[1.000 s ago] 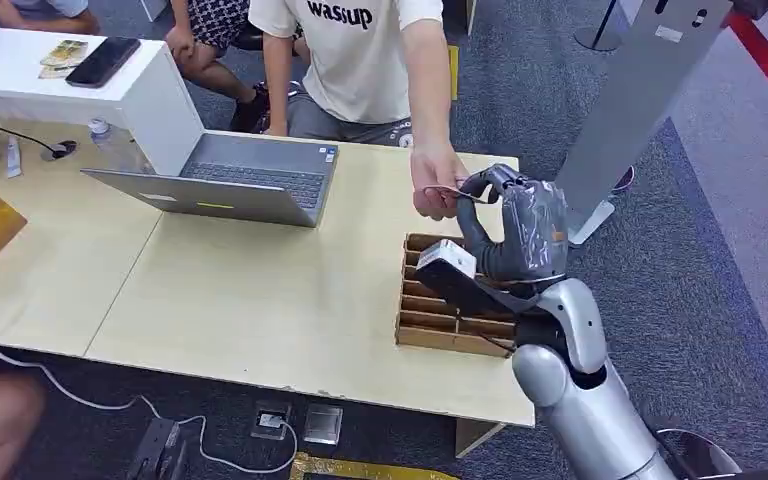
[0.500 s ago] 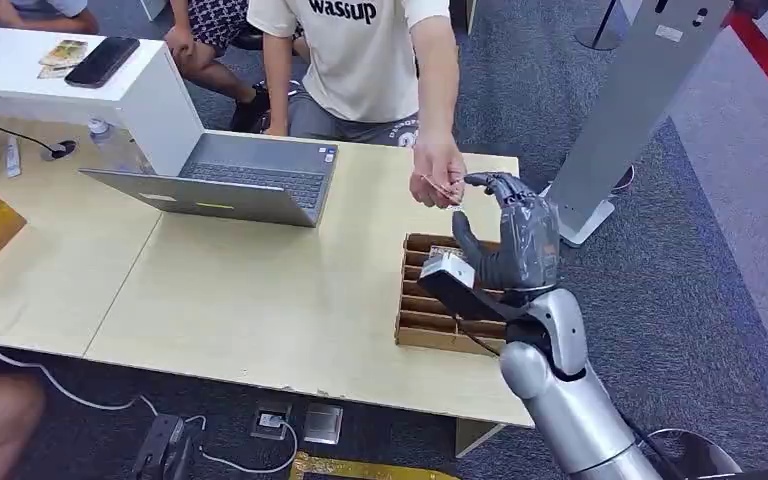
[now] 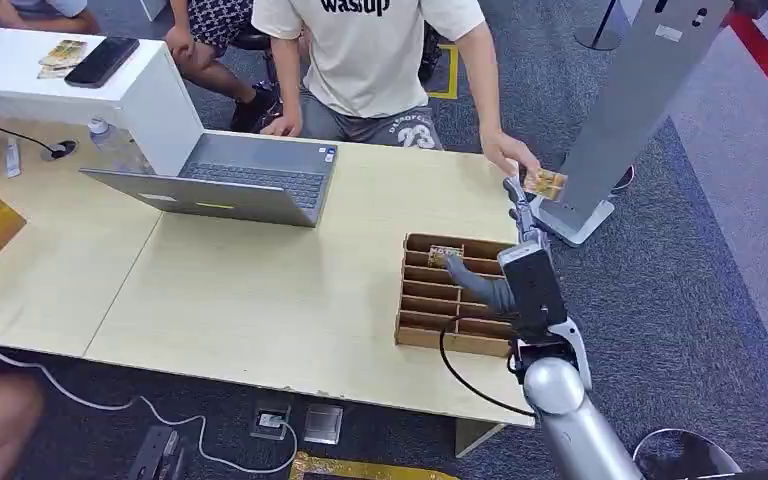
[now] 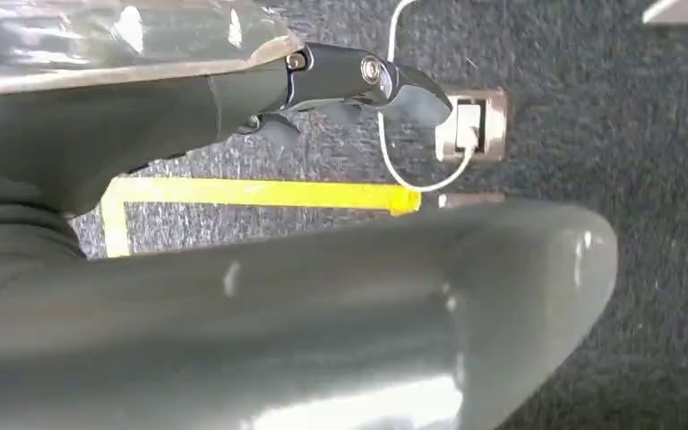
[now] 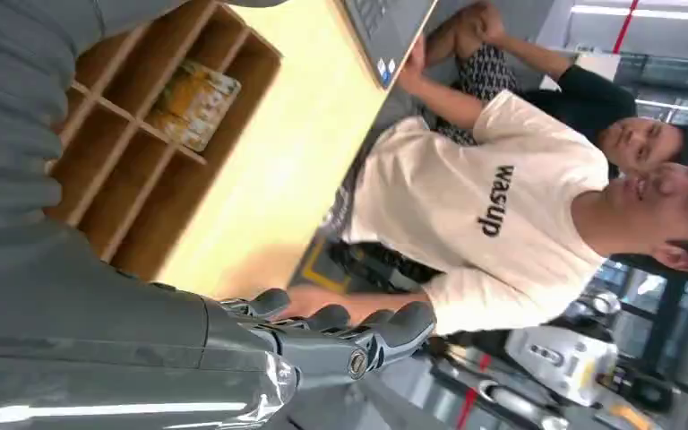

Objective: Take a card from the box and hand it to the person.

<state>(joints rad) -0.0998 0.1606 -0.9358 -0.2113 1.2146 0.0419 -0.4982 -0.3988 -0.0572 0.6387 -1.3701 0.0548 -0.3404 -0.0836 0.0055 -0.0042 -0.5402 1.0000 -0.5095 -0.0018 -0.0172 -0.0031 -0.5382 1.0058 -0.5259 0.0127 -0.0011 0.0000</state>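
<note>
Right arm (image 3: 570, 420): silver, enters the head view at 5 o'clock and reaches up over the table's right edge
Right hand (image 3: 505, 270): raised over the box, edge-on to the head camera; fingers (image 5: 340, 336) extended and lying side by side in the right wrist view, holding nothing, thumb reaching toward the box
Left hand (image 4: 233, 90): hangs over grey carpet beside a yellow floor line; one dark fingertip (image 4: 394, 76) extended, nothing seen in it, the rest of the fingers' set cannot be told
Box (image 3: 430, 320): brown cardboard tray with slatted compartments, at 4 o'clock on the table, near its right edge
Cards in box (image 3: 445, 254): a small stack lying in the far-left compartment, at 12 o'clock within the box, just beside the robot's thumb
Table (image 3: 260, 280): pale wood top bearing the box and the laptop
Laptop (image 3: 230, 180): grey, open, at 11 o'clock from the box and well apart from it
Card (image 3: 544, 184): yellowish, held off the table at 1 o'clock from the box, just beyond the right hand's fingertips and apart from them
Person's hand (image 3: 510, 155): pinches the card at its far-left edge
Person (image 3: 380, 55): in a cream T-shirt, seated at 12 o'clock behind the table, arm stretched toward the card
</note>
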